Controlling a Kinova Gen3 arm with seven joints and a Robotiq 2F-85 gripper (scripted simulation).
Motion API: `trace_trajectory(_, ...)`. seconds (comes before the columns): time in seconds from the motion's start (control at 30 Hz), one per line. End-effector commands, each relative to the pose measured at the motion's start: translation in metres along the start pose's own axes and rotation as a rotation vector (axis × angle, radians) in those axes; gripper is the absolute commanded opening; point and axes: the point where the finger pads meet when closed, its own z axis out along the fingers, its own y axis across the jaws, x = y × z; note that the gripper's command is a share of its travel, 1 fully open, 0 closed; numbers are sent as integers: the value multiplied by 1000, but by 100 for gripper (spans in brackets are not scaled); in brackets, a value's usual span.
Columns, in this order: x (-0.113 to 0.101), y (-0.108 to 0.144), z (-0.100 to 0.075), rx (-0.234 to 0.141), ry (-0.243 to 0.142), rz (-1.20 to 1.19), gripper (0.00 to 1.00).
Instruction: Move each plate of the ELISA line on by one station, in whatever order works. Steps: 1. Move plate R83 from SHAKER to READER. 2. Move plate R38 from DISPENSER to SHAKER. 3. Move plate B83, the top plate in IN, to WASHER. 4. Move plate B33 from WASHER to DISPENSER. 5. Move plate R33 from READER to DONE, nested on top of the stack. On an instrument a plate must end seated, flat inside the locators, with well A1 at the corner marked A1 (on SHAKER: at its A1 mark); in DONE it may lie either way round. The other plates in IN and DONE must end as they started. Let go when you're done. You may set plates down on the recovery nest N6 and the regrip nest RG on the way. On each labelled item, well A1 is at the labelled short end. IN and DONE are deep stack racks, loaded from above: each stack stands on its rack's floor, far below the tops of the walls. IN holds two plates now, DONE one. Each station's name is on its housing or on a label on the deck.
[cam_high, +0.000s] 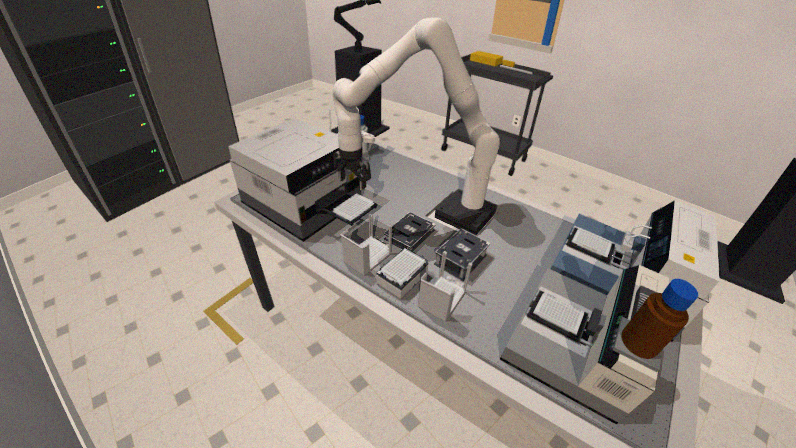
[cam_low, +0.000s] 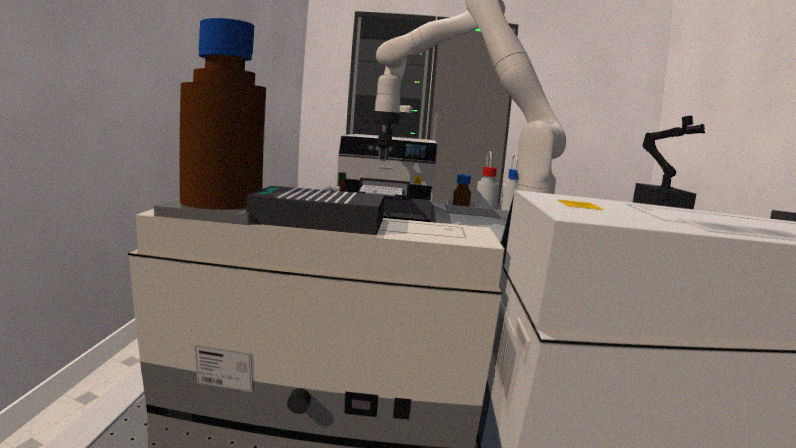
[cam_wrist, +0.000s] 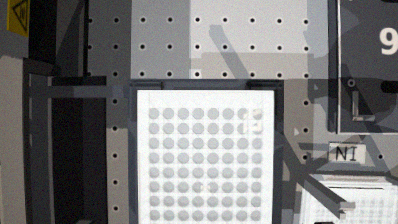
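Note:
My gripper is open and empty. It hangs above the back end of a white well plate that lies flat on the dark tray in front of the READER housing. The fingers do not show in the wrist view. The plate's small label is at its far right corner in the wrist view; I cannot read it. The IN rack stands beside the tray, with a plate inside and its deck label above it. Another plate sits on the low station between the two racks.
The N6 nest and RG nest stand bare behind the racks. The DONE rack is at the front. Two instruments at the right each hold a plate. A brown bottle stands on the right-hand housing.

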Motion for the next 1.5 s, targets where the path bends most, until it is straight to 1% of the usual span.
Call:
trace_trajectory(0.0, 1, -1, 2, 2, -2, -6, 100)
trace_trajectory(0.5, 1, -1, 23, 4, 1, 3, 100)
trace_trajectory(0.57, 1, -1, 23, 4, 1, 3, 100)
trace_trajectory(1.47, 1, 0, 56, 4, 1, 3, 100)
